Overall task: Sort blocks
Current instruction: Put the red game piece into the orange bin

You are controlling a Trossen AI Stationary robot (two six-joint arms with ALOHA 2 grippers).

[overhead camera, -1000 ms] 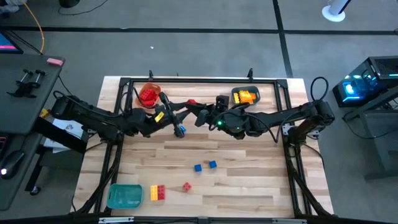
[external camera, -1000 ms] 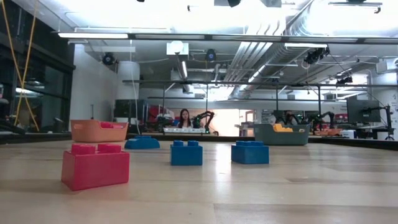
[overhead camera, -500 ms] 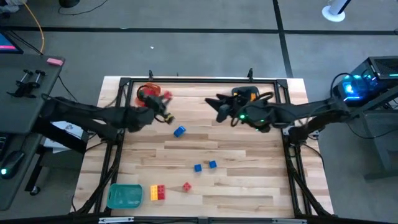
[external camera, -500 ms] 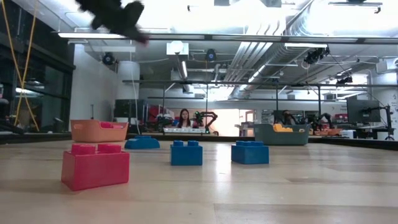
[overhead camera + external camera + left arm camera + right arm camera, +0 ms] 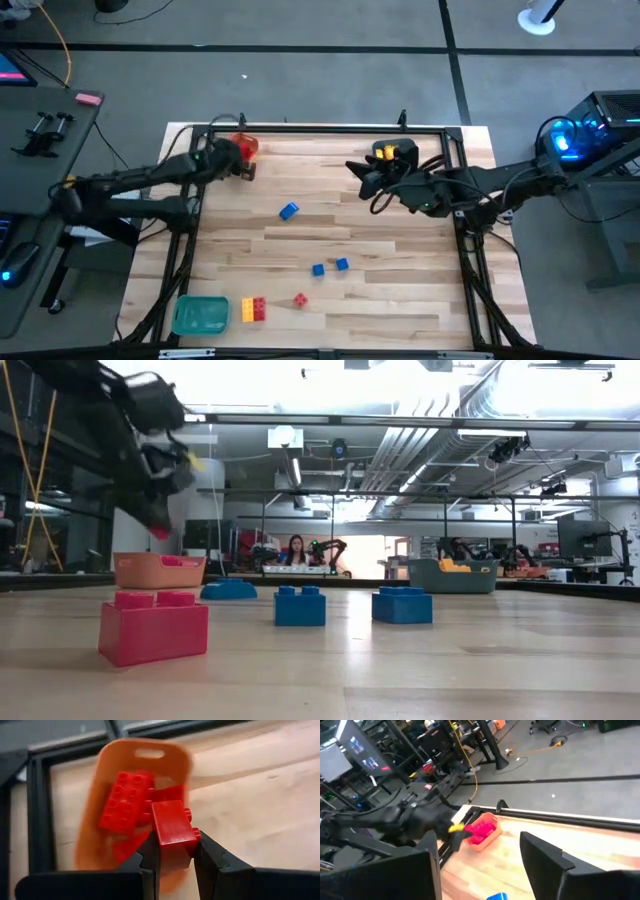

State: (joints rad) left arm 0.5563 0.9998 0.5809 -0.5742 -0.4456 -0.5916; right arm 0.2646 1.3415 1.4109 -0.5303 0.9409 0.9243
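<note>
The left pincer [image 5: 172, 851] is clenched on a red block [image 5: 172, 827], holding it just above the orange tray [image 5: 107, 847] at the far left corner of the worktop [image 5: 400, 300]. Below and just beyond its fingers, that tray holds other red blocks [image 5: 125, 800], one of them a larger studded piece lying flat. Seen from above, the same pincer [image 5: 240, 170] sits at the near edge of the orange tray [image 5: 246, 146]. Well away from it, at the near left corner, stands a green tray [image 5: 200, 315]; what it holds cannot be told. Just beside that tray lies a yellow and red joined pair [image 5: 254, 309], then a small red block [image 5: 300, 299]. Between the two pincers, loose on the bare wood, lies a blue block [image 5: 288, 211], and nearer the front edge two more blue blocks [image 5: 329, 267] sit close together. The right pincer [image 5: 362, 180] hangs released, its fingers apart with nothing between them, just in front of the grey tray [image 5: 395, 152] at the far right. That tray holds yellow blocks [image 5: 386, 153]. From table height, the grey tray [image 5: 452, 576] shows a yellow piece above its rim, and the orange tray [image 5: 158, 570] shows red ones.
</note>
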